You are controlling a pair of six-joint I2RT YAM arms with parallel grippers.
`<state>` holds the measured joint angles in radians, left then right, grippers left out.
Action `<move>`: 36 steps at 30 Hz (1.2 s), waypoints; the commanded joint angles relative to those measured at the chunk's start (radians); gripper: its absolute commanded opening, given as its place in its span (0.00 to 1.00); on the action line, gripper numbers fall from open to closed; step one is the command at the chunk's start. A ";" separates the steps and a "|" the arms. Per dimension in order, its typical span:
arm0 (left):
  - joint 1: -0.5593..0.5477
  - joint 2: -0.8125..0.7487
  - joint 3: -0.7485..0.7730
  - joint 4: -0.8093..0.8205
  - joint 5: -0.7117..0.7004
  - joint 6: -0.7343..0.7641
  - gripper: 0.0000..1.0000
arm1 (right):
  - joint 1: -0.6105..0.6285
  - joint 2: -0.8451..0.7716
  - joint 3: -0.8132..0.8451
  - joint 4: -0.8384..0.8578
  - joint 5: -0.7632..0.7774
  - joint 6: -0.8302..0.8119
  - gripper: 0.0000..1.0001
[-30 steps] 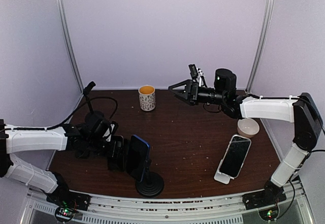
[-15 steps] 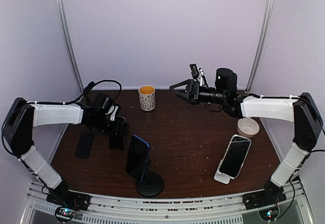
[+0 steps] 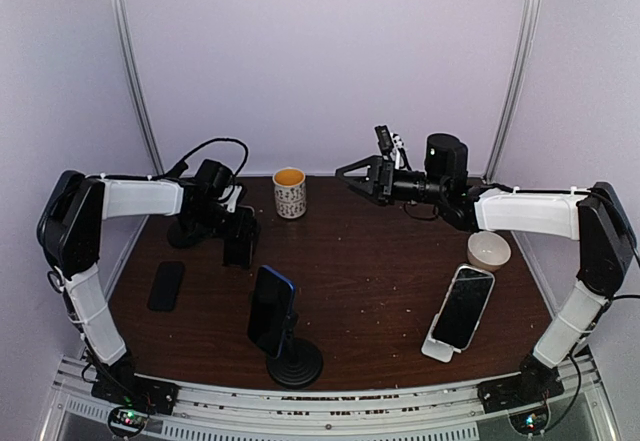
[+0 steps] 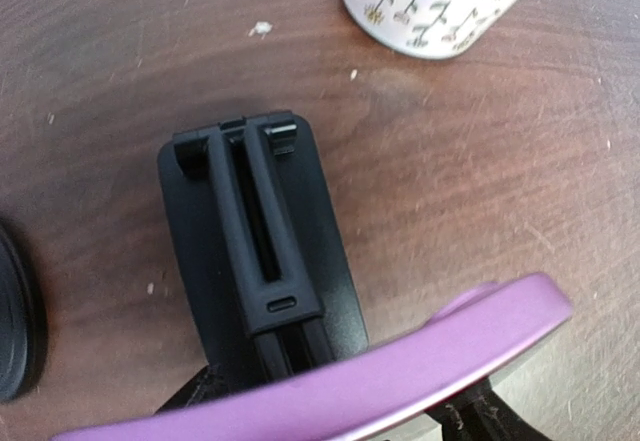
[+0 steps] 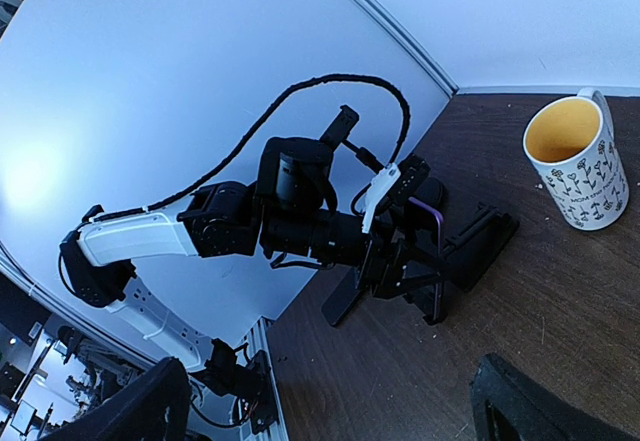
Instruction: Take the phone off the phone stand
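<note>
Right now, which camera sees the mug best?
The right wrist view: the whole mug shows, with flowers and yellow inside. The top view shows it small; the left wrist view catches only a cropped piece.

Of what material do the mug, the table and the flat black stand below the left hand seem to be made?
Mug: likely glazed ceramic, glossy white with printed coloured flowers.
Table: wood or wood-look laminate, dark brown with visible grain.
Stand: probably matte black plastic, with moulded ribs and a slot.
</note>
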<state>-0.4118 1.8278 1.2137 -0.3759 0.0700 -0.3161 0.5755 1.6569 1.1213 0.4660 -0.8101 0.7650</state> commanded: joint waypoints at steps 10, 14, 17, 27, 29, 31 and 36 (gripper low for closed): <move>0.021 0.103 0.194 -0.030 -0.028 0.078 0.72 | -0.011 -0.006 0.019 0.000 -0.012 -0.018 1.00; 0.021 0.094 0.195 -0.040 -0.039 0.071 0.80 | -0.011 -0.009 0.016 0.002 -0.012 -0.017 1.00; 0.022 0.087 0.189 -0.036 -0.045 0.058 0.85 | -0.011 -0.008 0.017 0.002 -0.012 -0.018 1.00; 0.001 0.075 0.158 0.011 -0.050 0.021 0.97 | -0.011 -0.006 0.022 -0.016 -0.006 -0.023 1.00; -0.002 0.080 0.155 0.020 -0.058 0.007 0.96 | -0.010 -0.008 0.022 -0.018 -0.004 -0.020 1.00; -0.003 0.085 0.153 0.028 -0.061 -0.011 0.93 | -0.011 -0.009 0.021 -0.021 -0.001 -0.020 1.00; -0.006 0.100 0.166 0.025 -0.079 -0.030 0.83 | -0.011 -0.014 0.019 -0.028 0.004 -0.021 1.00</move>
<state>-0.4126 1.9301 1.3697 -0.3893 0.0166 -0.3157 0.5705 1.6569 1.1213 0.4377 -0.8112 0.7578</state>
